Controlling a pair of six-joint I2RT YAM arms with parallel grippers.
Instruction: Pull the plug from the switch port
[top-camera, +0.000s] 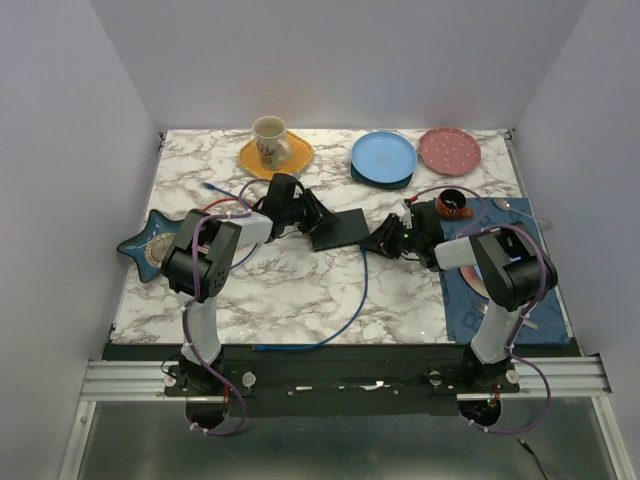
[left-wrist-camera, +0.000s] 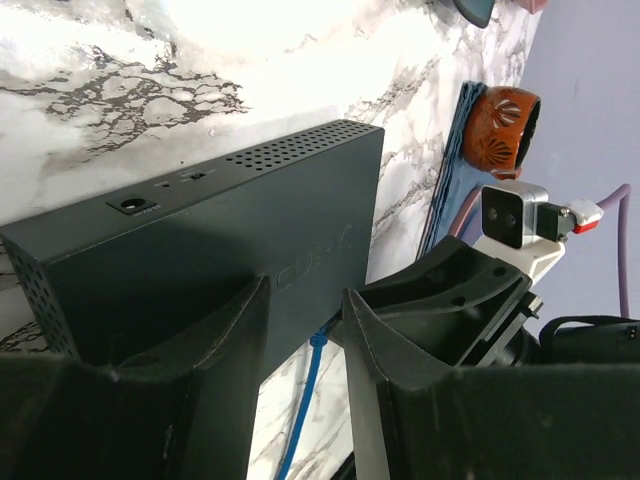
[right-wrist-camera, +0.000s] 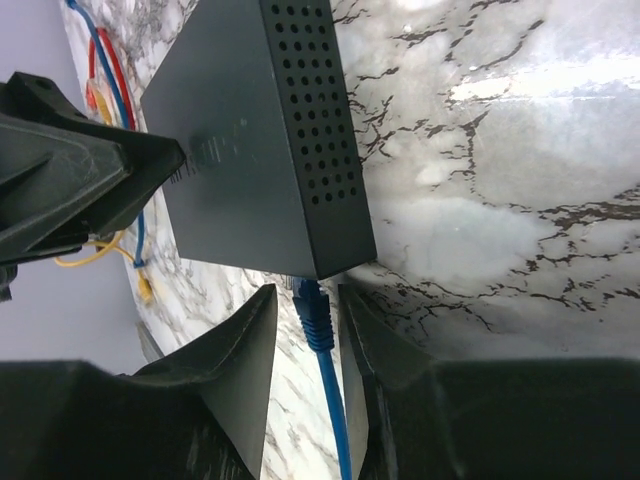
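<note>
The flat black switch box (top-camera: 340, 228) lies mid-table. A blue plug (right-wrist-camera: 312, 305) sits in the port on its near long edge, and its blue cable (top-camera: 358, 290) runs toward the front edge. My right gripper (right-wrist-camera: 307, 292) straddles the plug with its fingers close on either side and slim gaps showing; it also shows in the top view (top-camera: 385, 238). My left gripper (top-camera: 312, 215) is at the box's left end. Its fingers are a little apart, and one fingertip (left-wrist-camera: 262, 285) lies over the box's top (left-wrist-camera: 200, 250). The plug (left-wrist-camera: 318, 340) shows between them.
At the back stand a mug on a yellow plate (top-camera: 272, 150), a blue plate (top-camera: 383, 157) and a pink plate (top-camera: 449, 150). A brown cup (top-camera: 452, 204) and a blue mat (top-camera: 500, 290) are on the right. A star dish (top-camera: 145, 245) and loose cables (top-camera: 225, 205) are on the left.
</note>
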